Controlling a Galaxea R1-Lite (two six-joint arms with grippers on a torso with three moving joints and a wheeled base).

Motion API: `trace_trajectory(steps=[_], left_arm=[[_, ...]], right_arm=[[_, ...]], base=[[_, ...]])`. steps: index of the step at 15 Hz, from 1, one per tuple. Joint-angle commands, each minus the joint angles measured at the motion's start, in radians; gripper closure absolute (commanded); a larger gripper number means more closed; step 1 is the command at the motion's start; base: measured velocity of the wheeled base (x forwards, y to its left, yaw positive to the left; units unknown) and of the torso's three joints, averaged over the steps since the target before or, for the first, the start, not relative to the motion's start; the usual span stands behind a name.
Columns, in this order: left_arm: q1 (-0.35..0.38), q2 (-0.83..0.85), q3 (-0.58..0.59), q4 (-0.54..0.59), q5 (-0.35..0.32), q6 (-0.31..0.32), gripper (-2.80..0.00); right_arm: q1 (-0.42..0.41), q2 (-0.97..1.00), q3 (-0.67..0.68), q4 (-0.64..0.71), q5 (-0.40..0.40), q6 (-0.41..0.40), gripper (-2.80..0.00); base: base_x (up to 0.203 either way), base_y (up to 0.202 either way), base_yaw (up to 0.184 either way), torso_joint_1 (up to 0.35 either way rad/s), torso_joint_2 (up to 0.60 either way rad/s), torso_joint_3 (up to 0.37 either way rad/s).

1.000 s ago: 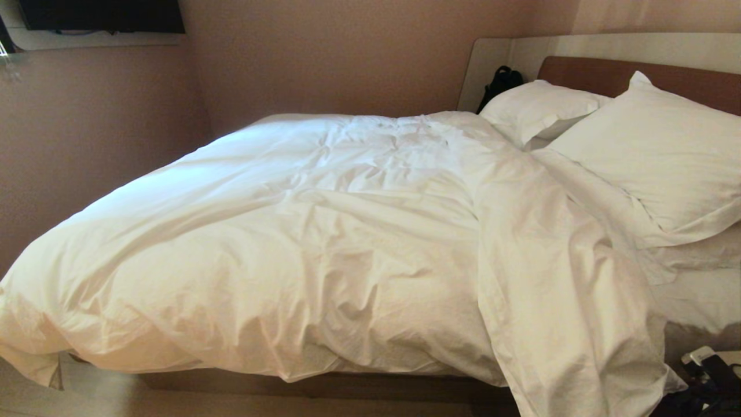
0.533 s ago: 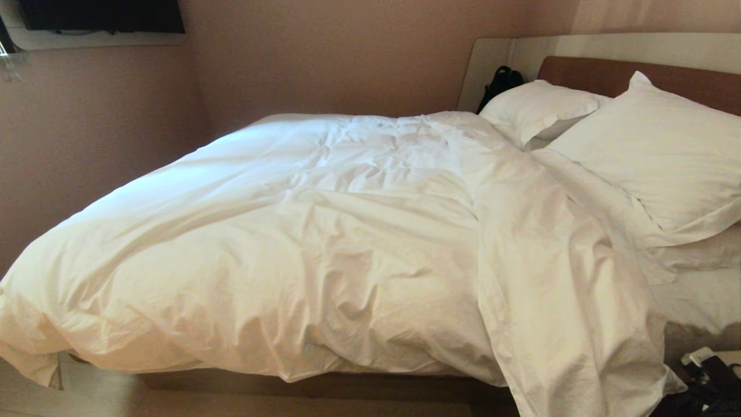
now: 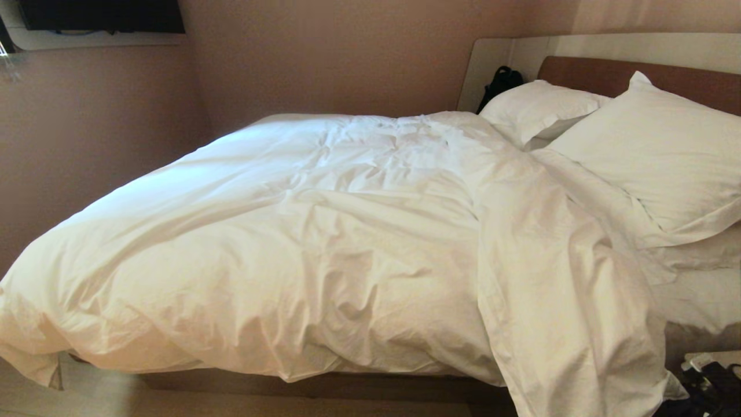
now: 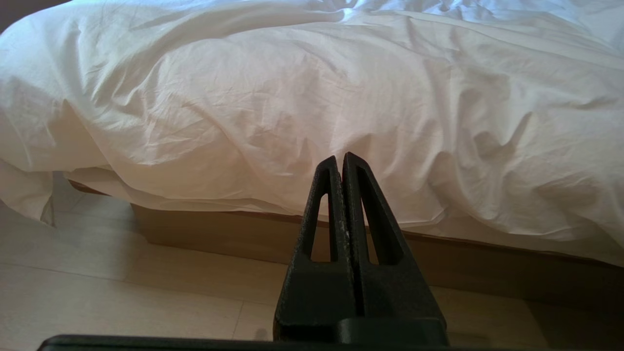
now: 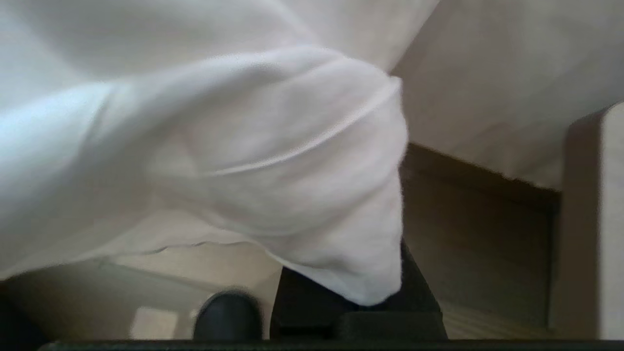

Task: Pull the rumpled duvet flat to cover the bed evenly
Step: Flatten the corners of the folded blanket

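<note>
The white duvet [image 3: 324,243] lies rumpled over the bed [image 3: 324,385], and its near edge hangs over the brown base. A long fold [image 3: 567,324] runs down to the near right corner and drops off the bed side. In the right wrist view that corner of the duvet [image 5: 273,161] drapes over my right gripper [image 5: 317,304]. The cloth hides the fingers, and the fabric bunches up from them. My left gripper [image 4: 340,156] is shut and empty. It hangs low above the floor, short of the duvet [image 4: 312,87] edge.
Two white pillows [image 3: 538,107] [image 3: 654,150] lean on the brown headboard [image 3: 683,81], with bare sheet [image 3: 700,295] below them. A black bag [image 3: 499,81] sits behind the far pillow. A pale bedside cabinet [image 5: 590,219] stands close to the right gripper. Walls close in on the far side.
The dark arm parts at the bottom right corner of the head view have sunk a little, and the duvet's hanging corner has shifted slightly. The left arm has not moved.
</note>
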Motion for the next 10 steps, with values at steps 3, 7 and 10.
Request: trace_trajectory(steps=[3,7,10], left_arm=[[0.000,0.000,0.000,0.000,0.001,0.000,0.00],[0.000,0.000,0.000,0.000,0.001,0.000,0.00],[0.000,0.000,0.000,0.000,0.001,-0.002,0.00]], right_arm=[[-0.010,0.002,0.017,-0.008,0.001,-0.006,0.00],[-0.028,0.009,0.029,-0.008,-0.001,-0.006,0.00],[-0.036,0.009,0.036,-0.010,-0.001,-0.006,0.00]], base=[[0.000,0.000,0.000,0.000,0.00,0.000],[0.000,0.000,0.000,0.000,0.00,0.000],[0.000,0.000,0.000,0.000,0.00,0.000]])
